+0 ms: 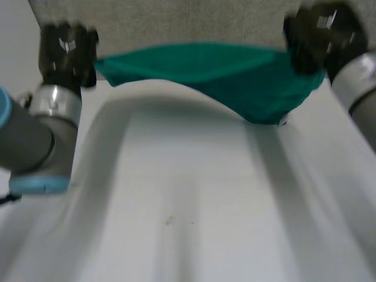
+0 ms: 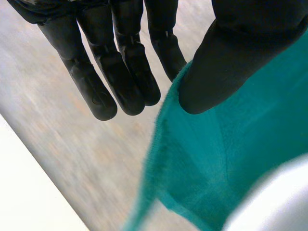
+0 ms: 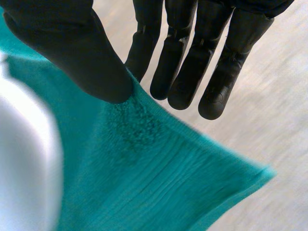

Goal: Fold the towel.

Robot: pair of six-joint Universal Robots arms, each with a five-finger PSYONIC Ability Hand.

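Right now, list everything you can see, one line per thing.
towel: one, green, hanging between the two hands at the table's far edge, sagging lowest near the right hand
table: one, white, below the towel
wall: grey, beyond the table's far edge
arms: two, grey, one at each side of the table
left hand: one, black, thumb pinching one end of the towel against a finger, other fingers straight
right hand: one, black, thumb pinching the other end the same way

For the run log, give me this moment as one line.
towel: held up, sagging between hands | left hand: pinching one end | right hand: pinching other end | table: below
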